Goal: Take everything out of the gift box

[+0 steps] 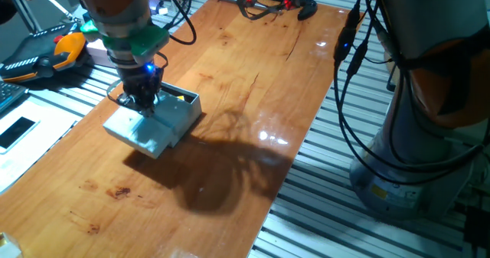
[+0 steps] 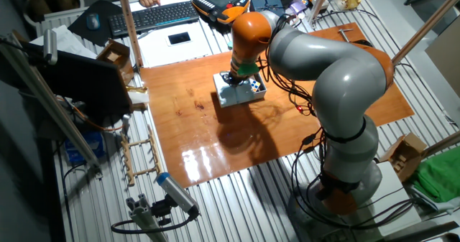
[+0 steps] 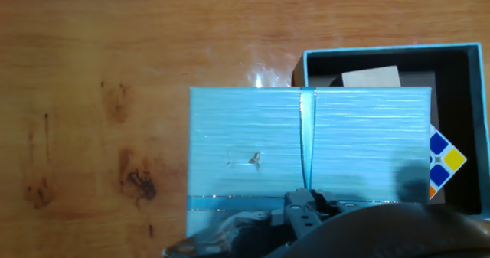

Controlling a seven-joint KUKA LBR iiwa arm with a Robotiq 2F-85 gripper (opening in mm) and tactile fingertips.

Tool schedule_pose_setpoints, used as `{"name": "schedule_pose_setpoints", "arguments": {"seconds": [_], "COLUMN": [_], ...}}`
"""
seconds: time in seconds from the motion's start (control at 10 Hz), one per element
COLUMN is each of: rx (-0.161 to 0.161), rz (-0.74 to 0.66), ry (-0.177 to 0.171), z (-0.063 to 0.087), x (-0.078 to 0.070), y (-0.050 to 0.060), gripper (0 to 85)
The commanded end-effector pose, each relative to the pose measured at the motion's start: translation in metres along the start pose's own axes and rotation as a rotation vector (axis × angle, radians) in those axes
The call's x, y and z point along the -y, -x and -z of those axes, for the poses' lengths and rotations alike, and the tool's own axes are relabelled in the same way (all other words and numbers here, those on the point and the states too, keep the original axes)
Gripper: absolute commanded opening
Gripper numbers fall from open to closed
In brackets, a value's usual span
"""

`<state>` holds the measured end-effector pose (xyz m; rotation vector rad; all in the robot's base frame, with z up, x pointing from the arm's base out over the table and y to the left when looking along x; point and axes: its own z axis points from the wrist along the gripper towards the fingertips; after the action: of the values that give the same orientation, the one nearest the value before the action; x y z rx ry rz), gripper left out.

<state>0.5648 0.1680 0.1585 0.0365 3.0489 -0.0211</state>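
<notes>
1. One fixed view. Wooden table point(image 1: 253, 97), long, glossy, with dark marks near its near left corner. Gift box point(image 1: 182, 105), pale blue, stands on the left part of the table. Lid point(image 1: 145, 128), matching blue, lies askew over the box, covering most of the opening and overhanging toward the near side. Gripper point(image 1: 143, 99), dark, on an orange and grey arm with a green collar, stands down onto the lid. Whether its fingers are spread or pinching the lid cannot be told here.

2. The other fixed view. Arm, orange and grey, bends over the table point(image 2: 201, 127); gripper point(image 2: 233, 80) is down at the gift box point(image 2: 253, 88), which sits near the far middle of the board. Lid point(image 2: 231, 95) lies shifted off toward the near left. A speck of colour shows at the open corner. Keyboard point(image 2: 152, 16) lies beyond the table.

3. Hand view. Lid point(image 3: 306, 147), with ribbon cross, fills the centre; gripper point(image 3: 305, 210) meets its lower edge; finger position cannot be told. Behind the lid, the gift box point(image 3: 383, 53) is partly uncovered, dark inside. Pale tan block point(image 3: 371, 77) lies at the top of the opening, half hidden by the lid. Puzzle cube point(image 3: 444, 162) peeks out at the lid's right edge, showing blue, yellow and white squares.
</notes>
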Motion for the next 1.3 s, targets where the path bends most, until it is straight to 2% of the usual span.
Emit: {"name": "schedule_pose_setpoints", "arguments": {"seconds": [0.0,0.2,0.4,0.6,0.7,0.8,1.1,1.2], "rx": [-0.002,-0.001,-0.019,-0.041,-0.047,-0.034,-0.034,-0.031], "rz": [0.018,0.046,0.020,-0.034,-0.051,-0.052,-0.023,-0.015], "ry": [-0.018,-0.015,-0.036,-0.033,-0.015,0.006,-0.015,-0.018], "z": [0.000,0.000,0.000,0.000,0.000,0.000,0.003,0.001], "x": [0.000,0.000,0.000,0.000,-0.011,-0.025,-0.063,-0.072], "y": [0.000,0.000,0.000,0.000,0.000,-0.001,0.003,0.005], "gripper": [1.0,1.0,1.0,1.0,1.0,1.0,1.0,1.0]}}
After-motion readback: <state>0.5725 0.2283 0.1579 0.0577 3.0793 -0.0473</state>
